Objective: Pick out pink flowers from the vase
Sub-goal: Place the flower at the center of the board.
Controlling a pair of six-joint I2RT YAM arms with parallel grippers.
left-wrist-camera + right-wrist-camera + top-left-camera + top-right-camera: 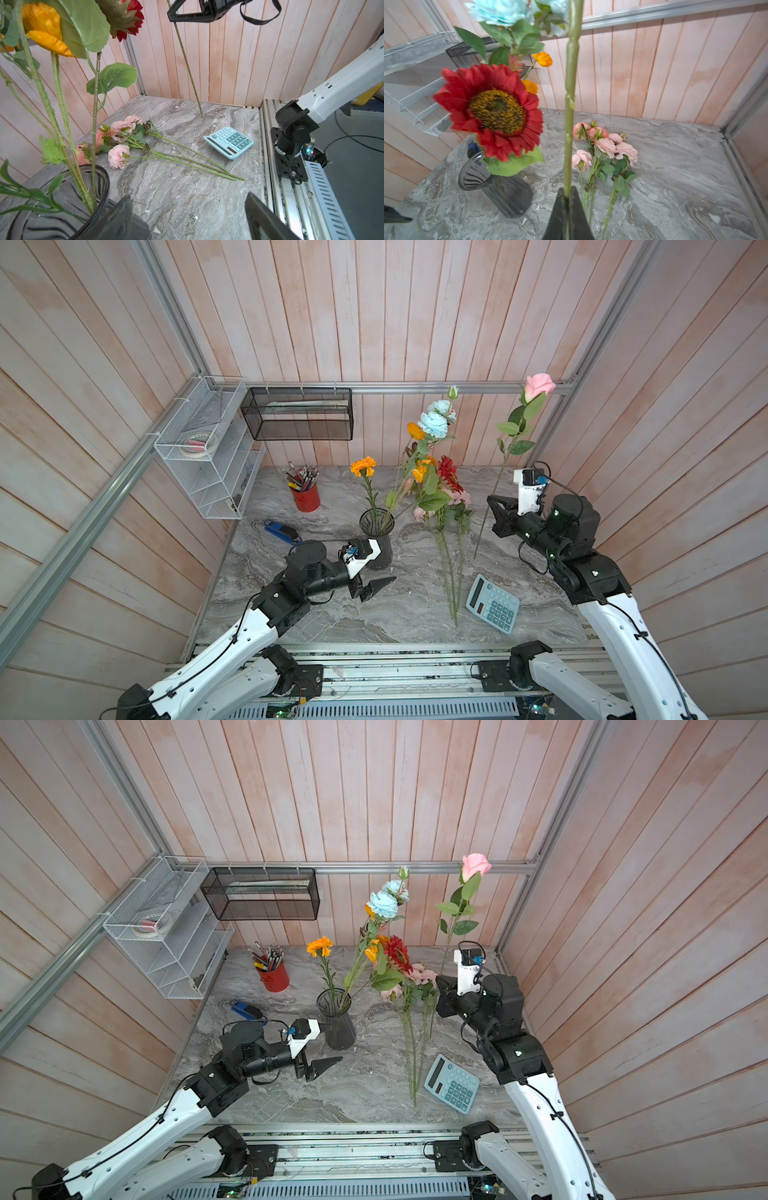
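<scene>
Top views: from high at the front, looking down onto the whole desk (353,614).
Wrist views: near and low; both share the vase (41,226).

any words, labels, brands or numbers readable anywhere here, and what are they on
No text can be read in any view.
calculator: key markings too small and blurred to read.
red pencil cup: small dark mark on its front, too blurred to read.

Vase (382,531) left of counter (332,614) centre. Pencil cup (306,498) behind it toward back-left corner; stapler (281,529) near left edge. Loose flowers (460,498) lie right of vase, single rose (539,385) upright further right. Calculator (493,604) near front-right corner, beside their stem ends.
</scene>
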